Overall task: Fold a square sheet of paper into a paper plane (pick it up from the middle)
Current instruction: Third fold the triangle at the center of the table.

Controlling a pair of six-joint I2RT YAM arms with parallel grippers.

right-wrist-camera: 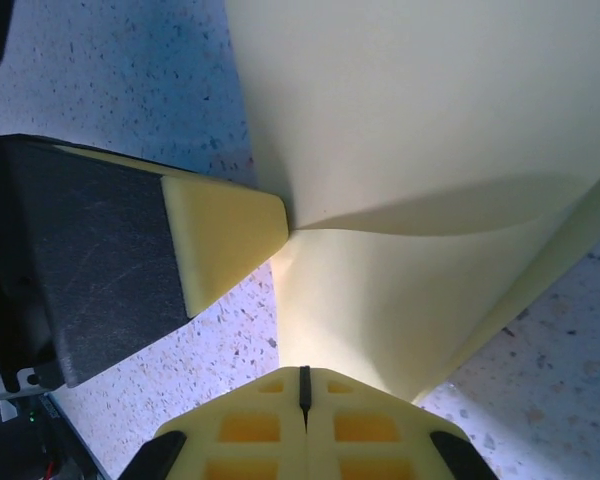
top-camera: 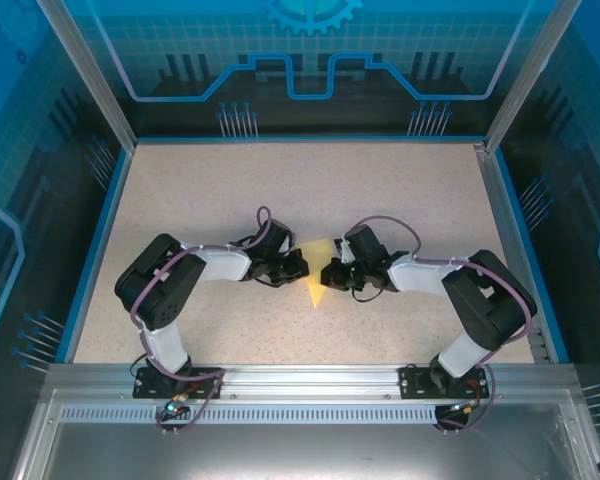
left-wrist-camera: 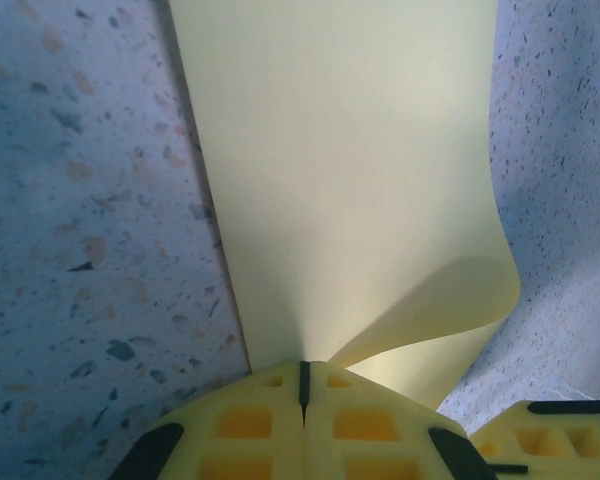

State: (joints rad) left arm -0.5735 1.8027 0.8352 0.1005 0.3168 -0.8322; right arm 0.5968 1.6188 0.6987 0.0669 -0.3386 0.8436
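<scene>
The square sheet of paper (top-camera: 316, 285) is pale yellow and sits at the table's middle. From above it looks like a wedge with its tip toward the near edge. I cannot tell whether it forms a paper plane. My left gripper (top-camera: 302, 266) is shut on its left edge and my right gripper (top-camera: 330, 272) on its right edge. In the left wrist view the paper (left-wrist-camera: 350, 180) runs out from the closed left gripper (left-wrist-camera: 303, 368), one flap curling over. In the right wrist view the paper (right-wrist-camera: 430, 130) bends up from the closed right gripper (right-wrist-camera: 303, 372), with the left fingers (right-wrist-camera: 225, 235) pinching it.
The speckled beige table (top-camera: 210, 200) is fenced by blue rails and transparent walls (top-camera: 100, 210). Both arms (top-camera: 160, 285) fold inward from their bases at the near edge. The right gripper's fingers (left-wrist-camera: 555, 440) lie close beside the left jaws.
</scene>
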